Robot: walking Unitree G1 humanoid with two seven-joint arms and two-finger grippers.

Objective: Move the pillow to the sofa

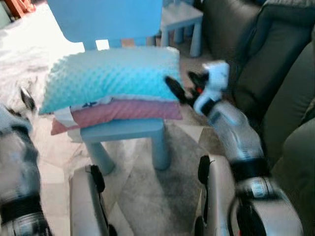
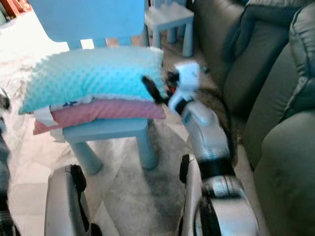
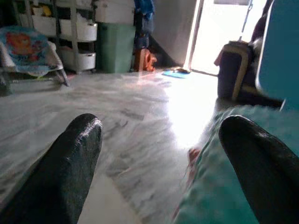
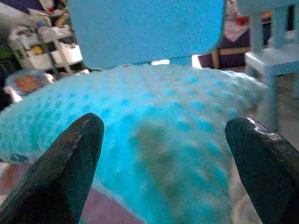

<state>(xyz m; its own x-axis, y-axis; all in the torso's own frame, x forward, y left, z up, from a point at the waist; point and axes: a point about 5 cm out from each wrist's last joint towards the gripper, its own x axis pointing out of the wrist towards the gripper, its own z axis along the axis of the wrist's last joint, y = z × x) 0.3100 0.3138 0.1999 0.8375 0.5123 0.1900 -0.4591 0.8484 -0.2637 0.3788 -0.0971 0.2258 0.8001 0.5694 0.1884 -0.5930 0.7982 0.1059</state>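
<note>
Pillow edges flanked by left jaws and right jaws, both spread, gripping nothing.

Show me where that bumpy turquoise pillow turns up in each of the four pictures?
Left eye view: turquoise pillow upper middle, atop a pink pillow.
Right eye view: upper left.
Left wrist view: lower right corner.
Right wrist view: centre.
Shared landmark: the blue chair.

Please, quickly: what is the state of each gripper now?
Left gripper: open, holding nothing, beside the teal pillow.
Right gripper: open, facing the teal pillow, holding nothing.
</note>
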